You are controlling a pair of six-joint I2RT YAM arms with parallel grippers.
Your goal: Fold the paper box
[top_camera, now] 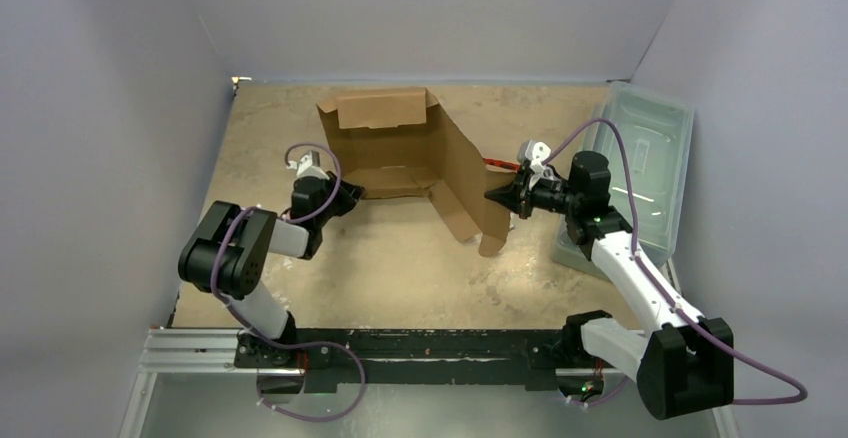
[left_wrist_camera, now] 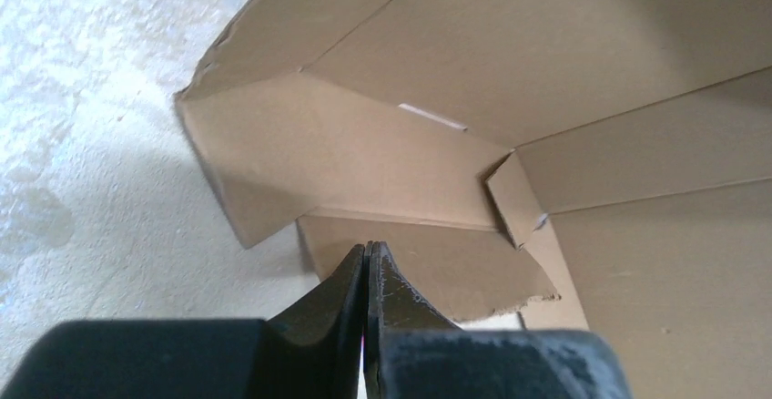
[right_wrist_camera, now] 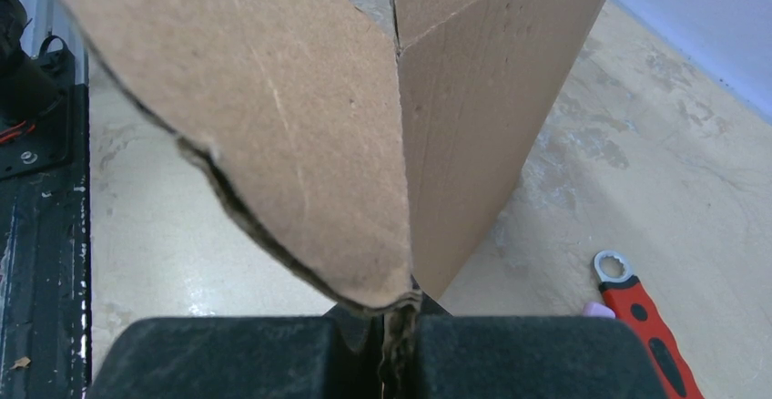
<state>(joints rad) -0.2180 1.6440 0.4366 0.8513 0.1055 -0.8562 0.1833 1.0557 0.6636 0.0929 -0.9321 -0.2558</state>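
Observation:
The paper box is brown die-cut cardboard, partly raised, at the back middle of the table, with its back wall folded over and a long right panel standing up. My right gripper is shut on the lower edge of that panel's rounded end flap; the cardboard edge shows pinched between the jaws of the right gripper. At the box's left side, my left gripper is shut with nothing between its fingers. In the left wrist view, the left gripper has its tips against a low flap.
A red-handled wrench lies on the table right of the standing panel, with a small purple piece beside it. A translucent grey-green plastic bin stands along the right edge. The black base rail runs along the near edge.

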